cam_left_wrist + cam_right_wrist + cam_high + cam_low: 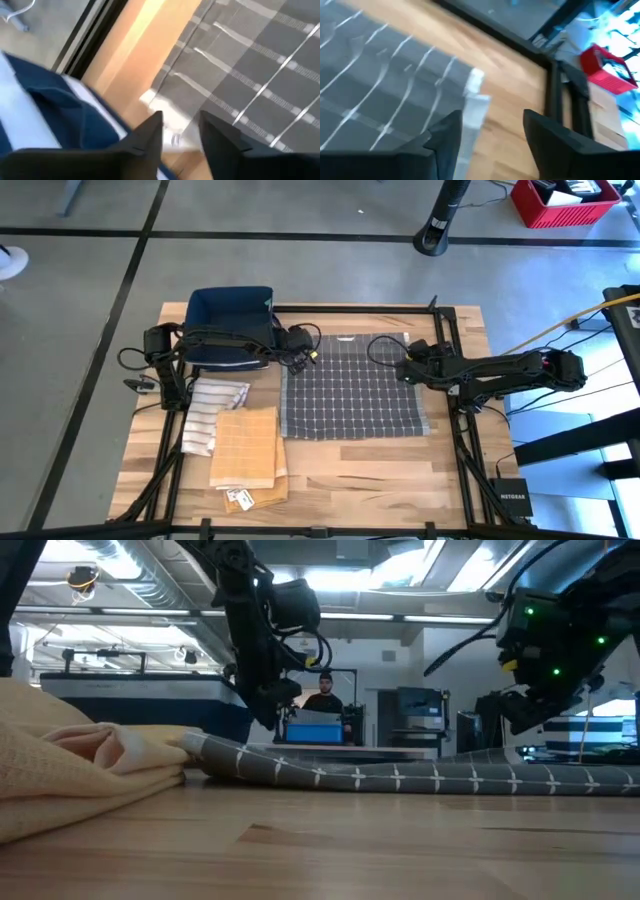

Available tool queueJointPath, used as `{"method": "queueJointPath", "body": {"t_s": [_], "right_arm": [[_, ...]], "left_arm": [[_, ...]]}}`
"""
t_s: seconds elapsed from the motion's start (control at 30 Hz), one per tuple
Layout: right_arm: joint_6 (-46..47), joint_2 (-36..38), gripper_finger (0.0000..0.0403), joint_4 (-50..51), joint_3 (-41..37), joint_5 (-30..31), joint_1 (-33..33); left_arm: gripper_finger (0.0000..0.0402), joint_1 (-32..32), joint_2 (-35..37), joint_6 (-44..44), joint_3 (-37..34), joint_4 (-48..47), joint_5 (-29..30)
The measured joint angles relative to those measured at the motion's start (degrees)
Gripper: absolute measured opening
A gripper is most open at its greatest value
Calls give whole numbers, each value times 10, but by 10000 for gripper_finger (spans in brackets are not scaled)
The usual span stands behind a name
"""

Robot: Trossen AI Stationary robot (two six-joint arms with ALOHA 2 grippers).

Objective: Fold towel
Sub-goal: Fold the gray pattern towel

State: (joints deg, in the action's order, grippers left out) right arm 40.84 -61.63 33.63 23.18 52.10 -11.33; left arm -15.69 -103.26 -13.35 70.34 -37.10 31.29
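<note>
Table: your wooden table (330, 480) sits on a grey floor with black lines, and a red box (563, 202) waits at 1 o'clock past the table.
Room: looking level across the table, you see a person (325, 695) far back behind a desk.
Towel: your grey towel (352, 387) with thin white lines lies flat in the middle of the table. It is a little wider than it is deep, so its long side runs from 9 o'clock to 3 o'clock.
Towel corner: the corner at 1 o'clock has a pale tag showing at its edge (476, 97).
Left gripper: your left gripper (304, 352) is at the towel's 11 o'clock corner. Its fingers (150, 135) stand apart and hold nothing.
Right gripper: your right gripper (406, 366) is at the towel's edge near 2 o'clock. Its fingers (445, 135) stand wide apart, with nothing between them.
Blue bin: a dark blue bin (230, 320) sits at 10 o'clock, just beside the left gripper.
Other cloths: a striped cloth (212, 412) and an orange cloth (247, 445) lie at 8 o'clock, the orange one touching the towel's edge.
</note>
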Motion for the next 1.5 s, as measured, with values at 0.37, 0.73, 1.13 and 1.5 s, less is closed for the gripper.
{"method": "queueJointPath", "body": {"t_s": [0.37,0.73,1.13,1.5], "right_arm": [[-159,0,234,-55,41,-271,2],[-217,-2,234,-278,-58,-502,146],[-138,-5,234,-268,-77,-559,271],[-208,-5,234,-68,74,-520,297]], "left_arm": [[173,70,45,4,29,1,-88],[159,195,-16,2,-32,81,-253],[158,239,-64,-53,-19,41,-324],[158,235,-25,-19,66,-53,-290]]}}
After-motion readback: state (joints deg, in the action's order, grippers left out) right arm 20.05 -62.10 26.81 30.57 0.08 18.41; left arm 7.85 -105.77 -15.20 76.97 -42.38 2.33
